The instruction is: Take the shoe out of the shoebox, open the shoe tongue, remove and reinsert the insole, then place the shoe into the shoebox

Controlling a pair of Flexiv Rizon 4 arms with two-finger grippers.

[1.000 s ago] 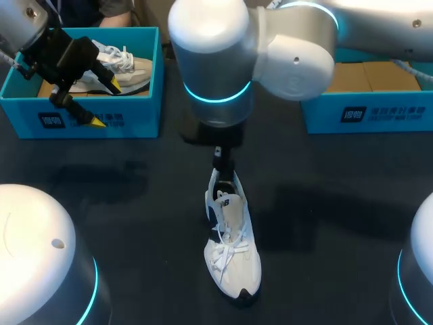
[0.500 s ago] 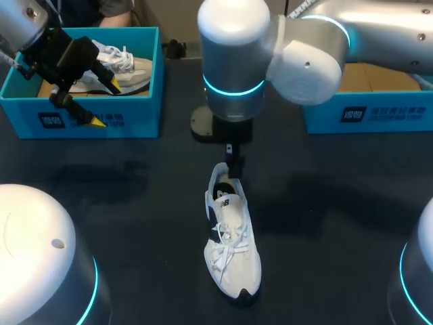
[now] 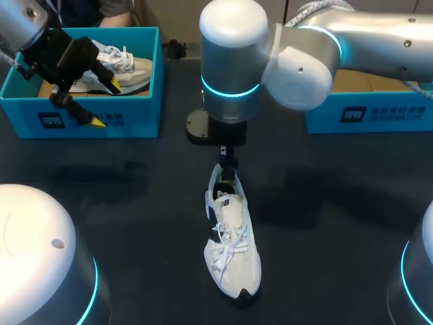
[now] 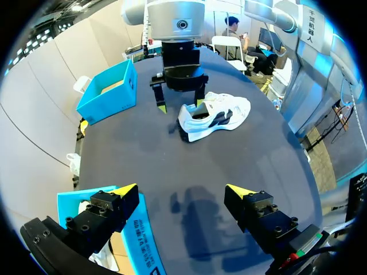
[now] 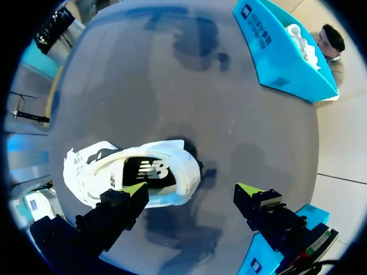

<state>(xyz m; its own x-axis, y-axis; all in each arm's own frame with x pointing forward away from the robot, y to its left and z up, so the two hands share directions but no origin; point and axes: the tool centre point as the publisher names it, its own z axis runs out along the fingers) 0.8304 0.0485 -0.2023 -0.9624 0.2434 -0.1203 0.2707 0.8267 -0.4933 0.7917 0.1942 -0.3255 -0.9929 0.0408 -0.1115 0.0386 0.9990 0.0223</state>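
Observation:
A white shoe with dark side panels [image 3: 232, 244] lies on the dark table, toe toward the front edge. My right gripper [image 3: 229, 164] hangs over its heel opening. In the right wrist view this gripper [image 5: 192, 189] is open: one finger sits over the dark insole [image 5: 150, 171], the other beyond the heel, and neither grips anything. My left gripper [image 3: 106, 103] stands open and empty over the front wall of the left blue shoebox [image 3: 88, 116]. The left wrist view shows that gripper [image 4: 181, 190] wide apart, with the shoe [image 4: 215, 114] far ahead of it.
A second white shoe [image 3: 118, 64] lies inside the left shoebox. Another blue shoebox [image 3: 379, 112] stands at the back right, partly behind my right arm. Bare table surrounds the shoe on both sides.
My right arm's wrist came down toward the shoe, with its gripper staying over the shoe's heel. The shoe and my left arm have not moved.

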